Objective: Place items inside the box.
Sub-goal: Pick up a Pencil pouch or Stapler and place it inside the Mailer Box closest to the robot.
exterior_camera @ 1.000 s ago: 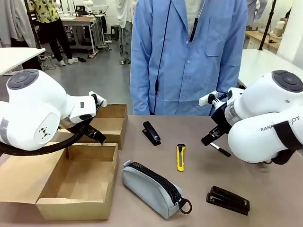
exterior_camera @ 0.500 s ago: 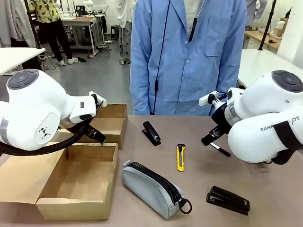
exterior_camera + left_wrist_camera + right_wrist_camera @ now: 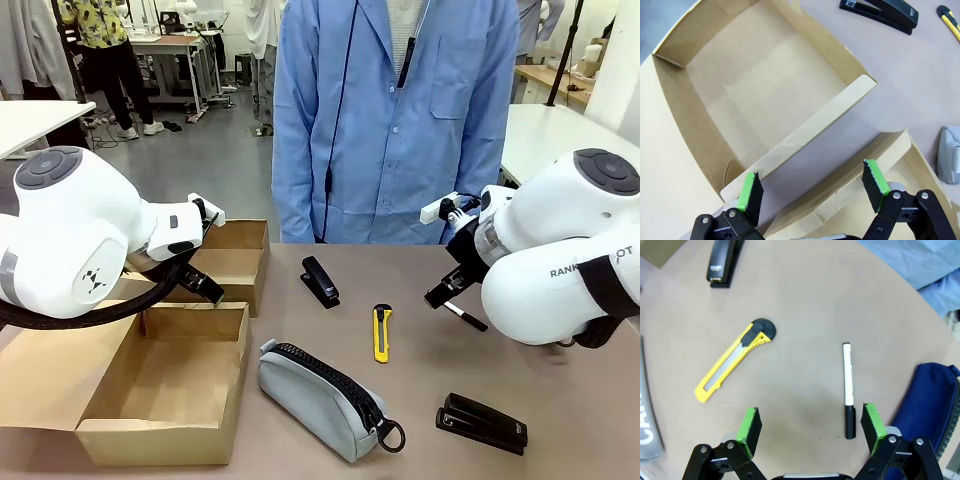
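Observation:
The grey zip pouch point(image 3: 322, 398) lies at the table's front middle, its ring pull toward the right. One black stapler point(image 3: 320, 281) sits far middle, the other point(image 3: 481, 423) at front right, and the slim yellow utility knife point(image 3: 381, 332) lies between them. The open cardboard box point(image 3: 160, 390) stands at the left. My left gripper point(image 3: 812, 187) hangs open over the box's wall point(image 3: 805, 135), holding nothing. My right gripper point(image 3: 811, 430) is open above bare table, with the knife point(image 3: 735, 359) to its left and a stapler point(image 3: 724, 260) farther off.
A black-and-white marker point(image 3: 848, 390) lies near the right gripper's right finger, next to a dark blue pouch point(image 3: 930, 405). A person in a blue coat point(image 3: 400, 120) stands at the far edge. A second open box point(image 3: 232, 262) lies behind the first.

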Robot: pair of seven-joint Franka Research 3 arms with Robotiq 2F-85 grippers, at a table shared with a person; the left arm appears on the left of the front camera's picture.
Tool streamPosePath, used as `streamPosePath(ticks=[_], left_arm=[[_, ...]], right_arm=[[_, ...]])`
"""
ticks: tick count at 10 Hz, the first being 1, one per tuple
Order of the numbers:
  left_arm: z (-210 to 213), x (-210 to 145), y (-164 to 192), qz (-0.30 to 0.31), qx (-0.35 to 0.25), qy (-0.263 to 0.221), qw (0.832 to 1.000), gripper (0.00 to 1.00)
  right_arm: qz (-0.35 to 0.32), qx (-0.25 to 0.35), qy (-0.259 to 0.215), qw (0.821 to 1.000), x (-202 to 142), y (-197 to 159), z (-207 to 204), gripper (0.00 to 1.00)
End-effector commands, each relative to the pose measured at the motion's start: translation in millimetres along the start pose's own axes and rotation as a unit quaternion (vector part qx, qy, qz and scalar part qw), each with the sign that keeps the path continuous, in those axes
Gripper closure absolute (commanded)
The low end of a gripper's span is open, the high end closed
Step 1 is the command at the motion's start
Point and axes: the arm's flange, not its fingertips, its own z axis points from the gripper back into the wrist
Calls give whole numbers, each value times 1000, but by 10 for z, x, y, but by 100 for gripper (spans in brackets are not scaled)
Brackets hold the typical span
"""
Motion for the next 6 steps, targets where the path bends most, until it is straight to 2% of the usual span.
streamPosePath(ticks=[1, 4, 5, 6], left_arm=[[0, 0, 0, 0, 0, 0, 1000, 0], [0, 0, 0, 0, 0, 0, 1000, 0], [309, 16, 21, -14, -27, -28, 999, 0], [716, 64, 58, -5, -44, -55, 998, 0]], right_arm=[[0, 0, -1, 1000, 1, -1, 4, 0], [0, 0, 0, 1000, 0, 0, 0, 0], [-12, 12, -19, 1000, 52, -183, 303, 0], [-22, 23, -9, 999, 101, -350, 666, 0]])
